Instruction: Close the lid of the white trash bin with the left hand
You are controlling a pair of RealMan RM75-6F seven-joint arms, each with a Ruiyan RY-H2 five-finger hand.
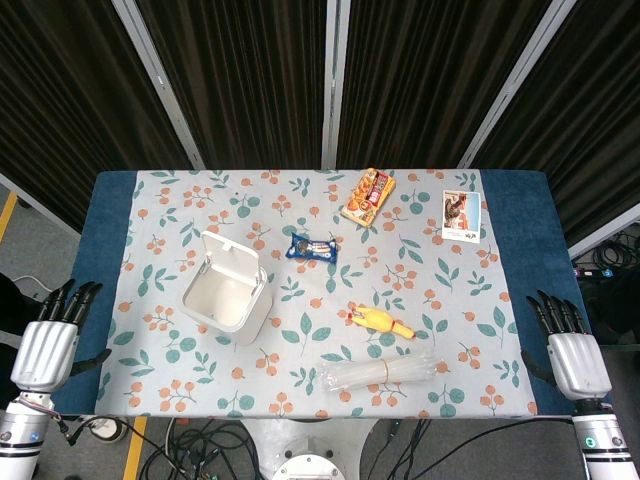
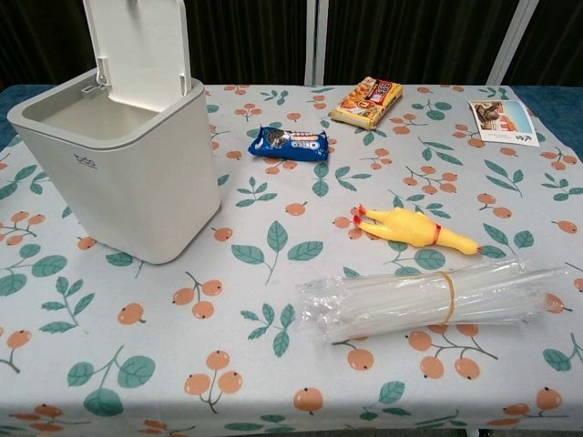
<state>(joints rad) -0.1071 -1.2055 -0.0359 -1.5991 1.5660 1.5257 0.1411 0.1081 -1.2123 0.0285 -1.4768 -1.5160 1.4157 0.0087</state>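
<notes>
1. The white trash bin [image 1: 226, 297] stands on the desk's [image 1: 480, 300] left side, its lid [image 2: 138, 47] upright, so closing hasn't begun.
2. Left robot hand [image 1: 48, 345] waits nearest it, seemingly empty, fingers extended; right robot hand [image 1: 572, 352] likewise.

The white bin [image 1: 227, 297] stands upright on the left part of the table, a small rounded-corner box with a tiny logo on one side. Its inside shows bare white walls. The lid [image 2: 138, 50] is open, hinged at the far edge and standing nearly upright above the rim.
</notes>
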